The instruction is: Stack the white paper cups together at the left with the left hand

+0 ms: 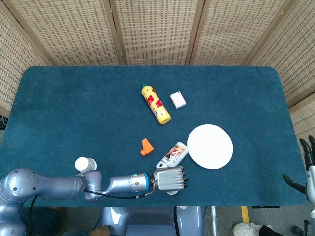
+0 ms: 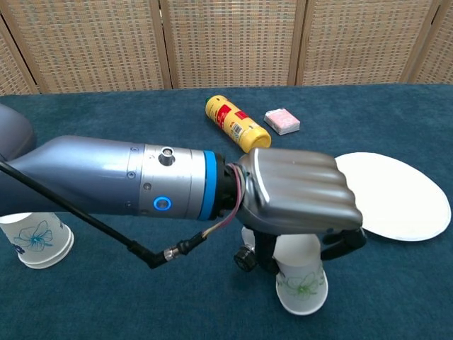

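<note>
Two white paper cups with a flower print are in play. One cup (image 2: 301,282) stands upside down near the front edge, and my left hand (image 2: 301,198) grips it from above with thumb and fingers curled around its upper part. In the head view the left hand (image 1: 170,178) covers this cup almost fully. The other cup (image 2: 32,237) stands upside down at the far left, the same cup (image 1: 83,163) sitting beside my left forearm. My right hand (image 1: 308,164) shows at the right edge off the table, fingers apart and holding nothing.
A white plate (image 1: 210,146) lies right of the held cup. A printed bottle (image 1: 172,154) and an orange piece (image 1: 145,146) lie just beyond my left hand. Farther back are a yellow bottle (image 1: 156,103) on its side and a small pink box (image 1: 177,100).
</note>
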You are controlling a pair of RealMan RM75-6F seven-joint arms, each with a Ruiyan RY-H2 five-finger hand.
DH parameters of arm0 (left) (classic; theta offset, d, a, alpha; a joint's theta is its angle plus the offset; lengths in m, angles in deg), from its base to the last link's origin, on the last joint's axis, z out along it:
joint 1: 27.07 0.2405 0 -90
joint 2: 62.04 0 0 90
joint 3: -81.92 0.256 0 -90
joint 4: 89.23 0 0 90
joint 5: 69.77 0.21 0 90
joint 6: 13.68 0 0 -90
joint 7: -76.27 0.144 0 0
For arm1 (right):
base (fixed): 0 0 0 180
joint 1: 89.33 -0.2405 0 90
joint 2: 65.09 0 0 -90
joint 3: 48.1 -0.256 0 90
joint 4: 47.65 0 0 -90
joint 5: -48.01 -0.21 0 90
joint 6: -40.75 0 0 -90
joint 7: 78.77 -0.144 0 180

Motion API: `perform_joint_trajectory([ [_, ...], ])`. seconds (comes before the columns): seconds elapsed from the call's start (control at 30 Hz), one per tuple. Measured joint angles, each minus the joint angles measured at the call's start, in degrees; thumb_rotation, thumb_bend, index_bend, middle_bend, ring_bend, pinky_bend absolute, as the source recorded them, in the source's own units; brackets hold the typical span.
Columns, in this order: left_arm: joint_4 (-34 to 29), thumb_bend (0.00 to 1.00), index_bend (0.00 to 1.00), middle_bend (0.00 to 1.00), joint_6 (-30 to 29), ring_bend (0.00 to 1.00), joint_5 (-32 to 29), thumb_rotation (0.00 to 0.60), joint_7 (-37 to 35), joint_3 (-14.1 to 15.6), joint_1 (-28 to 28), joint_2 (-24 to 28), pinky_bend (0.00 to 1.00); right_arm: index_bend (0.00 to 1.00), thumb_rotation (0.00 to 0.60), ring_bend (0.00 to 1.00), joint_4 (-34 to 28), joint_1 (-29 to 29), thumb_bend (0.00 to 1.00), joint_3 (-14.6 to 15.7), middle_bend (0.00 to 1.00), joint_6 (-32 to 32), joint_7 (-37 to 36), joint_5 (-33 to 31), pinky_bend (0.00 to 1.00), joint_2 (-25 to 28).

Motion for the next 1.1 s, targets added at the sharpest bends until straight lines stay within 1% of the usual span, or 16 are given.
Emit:
perform_joint_trajectory([
  [0.07, -1.2, 0.1, 0.6, 0.45, -1.5, 0.52, -0.1, 0.6, 0.0, -0.5, 0.2, 1.1, 0.53, 0.0, 0.6, 0.0, 0.0, 0.0, 0.0, 0.1, 0.0, 0.0, 0.2, 0.1, 0.0, -0.1],
  [0.2, -5.0, 0.1, 0.6, 0.45, -4.4, 0.52, -0.6, 0.6, 0.2, -1.7, 0.9, 5.0, 0.53, 0.0, 0.6, 0.0, -0.1, 0.0, 0.0, 0.3, 0.0, 0.1, 0.7, 0.5, 0.0, -0.2],
  [0.37, -8.4, 0.1, 0.6, 0.45, -6.3, 0.52, -1.4, 0.6, 1.0, -2.5, 2.2, 9.7, 0.53, 0.0, 0.6, 0.0, -0.2, 0.0, 0.0, 0.5, 0.0, 0.1, 1.3, 1.1, 0.0, -0.5],
  [0.57, -13.2, 0.1, 0.6, 0.45, -9.3, 0.52, -3.0, 0.6, 2.4, -2.1, 6.0, 18.4, 0.53, 0.0, 0.6, 0.0, -0.4, -0.2, 0.0, 1.1, 0.0, -0.1, 2.8, 2.1, 0.0, -1.0],
  [0.77, -18.7, 0.1, 0.6, 0.45, -14.3, 0.52, -4.0, 0.6, 3.9, 0.6, 12.9, 31.4, 0.52, 0.0, 0.6, 0.0, -0.9, -0.7, 0.0, 1.8, 0.0, -0.9, 5.3, 3.3, 0.0, -1.9],
  [0.87, -20.5, 0.1, 0.6, 0.45, -17.0, 0.52, -4.4, 0.6, 3.8, 2.8, 17.2, 38.3, 0.52, 0.0, 0.6, 0.0, -1.1, -1.1, 0.0, 2.1, 0.0, -1.4, 6.9, 4.1, 0.0, -2.6],
  [0.9, -20.7, 0.1, 0.6, 0.45, -18.2, 0.52, -4.5, 0.6, 3.3, 3.9, 19.2, 40.7, 0.52, 0.0, 0.6, 0.0, -1.2, -1.3, 0.0, 2.3, 0.0, -1.6, 7.6, 4.5, 0.0, -2.8],
  [1.0, -19.9, 0.1, 0.6, 0.45, -20.7, 0.52, -4.1, 0.6, 0.2, 6.7, 23.5, 43.8, 0.52, 0.0, 0.6, 0.0, -1.4, -1.5, 0.0, 2.8, 0.0, -2.0, 9.2, 5.2, 0.0, -3.5],
  [1.1, -18.0, 0.1, 0.6, 0.45, -22.7, 0.52, -2.6, 0.6, -3.8, 9.2, 26.1, 45.2, 0.52, 0.0, 0.6, 0.0, -1.5, -1.7, 0.0, 3.0, 0.0, -2.1, 10.0, 5.6, 0.0, -4.0],
])
